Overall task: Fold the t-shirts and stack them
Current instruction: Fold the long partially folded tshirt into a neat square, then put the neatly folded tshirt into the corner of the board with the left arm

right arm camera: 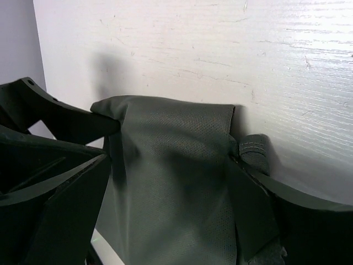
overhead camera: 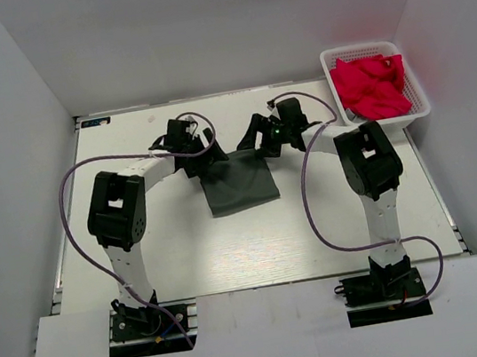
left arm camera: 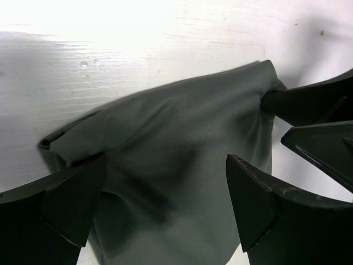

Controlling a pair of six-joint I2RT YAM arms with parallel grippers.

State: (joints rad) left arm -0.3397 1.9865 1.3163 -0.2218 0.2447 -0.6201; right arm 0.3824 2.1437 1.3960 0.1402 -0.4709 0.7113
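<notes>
The grey shirt (overhead camera: 240, 185) is lying folded into a rough square at the middle of the bench (overhead camera: 231, 251), its far edge sitting between the two arms. The left end effector (overhead camera: 190, 154) is hovering at the shirt's 11 o'clock corner with its jaws standing wide apart, clamping nothing. In the left wrist view the shirt (left arm camera: 176, 165) is filling the gap between the fingers (left arm camera: 60, 204), and its far edge is bunching into a soft ridge on the white bench (left arm camera: 165, 33). The right end effector (overhead camera: 260, 139) is sitting at the shirt's 1 o'clock corner, jaws likewise spread and gripping nothing. In the right wrist view the cloth (right arm camera: 171, 182) is running up between the fingers (right arm camera: 66, 204) to a straight folded edge, and a small stitched hem (right arm camera: 253, 148) is poking out just beside the right-hand finger (whether the finger is touching it is not clear). Each wrist camera is also catching the other arm's end effector at the shirt's opposite corner. The red shirts (overhead camera: 373, 86) are lying crumpled in the basket (overhead camera: 328, 59), well apart at 2 o'clock from the grey shirt, in the bench's far right corner.
</notes>
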